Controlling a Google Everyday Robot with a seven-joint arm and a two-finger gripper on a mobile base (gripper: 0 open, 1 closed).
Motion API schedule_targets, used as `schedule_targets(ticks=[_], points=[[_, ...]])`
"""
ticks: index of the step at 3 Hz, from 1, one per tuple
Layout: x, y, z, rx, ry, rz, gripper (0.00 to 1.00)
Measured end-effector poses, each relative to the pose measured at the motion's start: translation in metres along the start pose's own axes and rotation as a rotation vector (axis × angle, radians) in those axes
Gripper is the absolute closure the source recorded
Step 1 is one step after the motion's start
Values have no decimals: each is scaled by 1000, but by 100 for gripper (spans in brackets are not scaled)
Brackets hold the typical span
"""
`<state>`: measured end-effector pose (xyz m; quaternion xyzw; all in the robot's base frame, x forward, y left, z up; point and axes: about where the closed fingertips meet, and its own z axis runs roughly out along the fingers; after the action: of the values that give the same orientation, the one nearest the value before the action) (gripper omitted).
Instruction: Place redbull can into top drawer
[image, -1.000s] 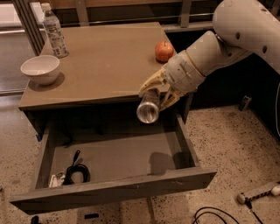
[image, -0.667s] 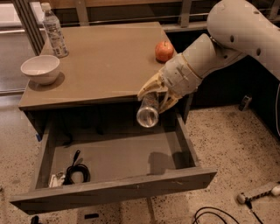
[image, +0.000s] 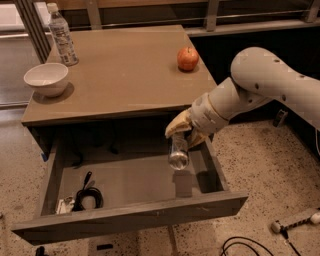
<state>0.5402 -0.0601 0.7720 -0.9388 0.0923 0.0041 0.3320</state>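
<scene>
My gripper (image: 181, 134) is shut on the redbull can (image: 178, 153), a slim can whose shiny silver end points down toward the camera. It hangs over the right half of the open top drawer (image: 125, 216), below the table's front edge. The can is tilted and held clear above the drawer floor. The drawer is pulled fully out, its grey front panel nearest the camera.
A black cable coil (image: 86, 194) and small items lie in the drawer's left corner. On the table (image: 125, 75) stand a white bowl (image: 46, 78), a clear water bottle (image: 62, 36) and a red apple (image: 187, 58). Cables and a power strip (image: 295, 221) lie on the floor at the right.
The arm has lowered and moved the can down and slightly right, from level with the table's front edge to inside the drawer opening.
</scene>
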Motion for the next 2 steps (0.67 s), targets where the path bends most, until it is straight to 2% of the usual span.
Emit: schedule_targets(ticks=[1, 2], points=[[5, 1, 3, 8, 21, -28, 100], [5, 1, 3, 8, 21, -29, 100]])
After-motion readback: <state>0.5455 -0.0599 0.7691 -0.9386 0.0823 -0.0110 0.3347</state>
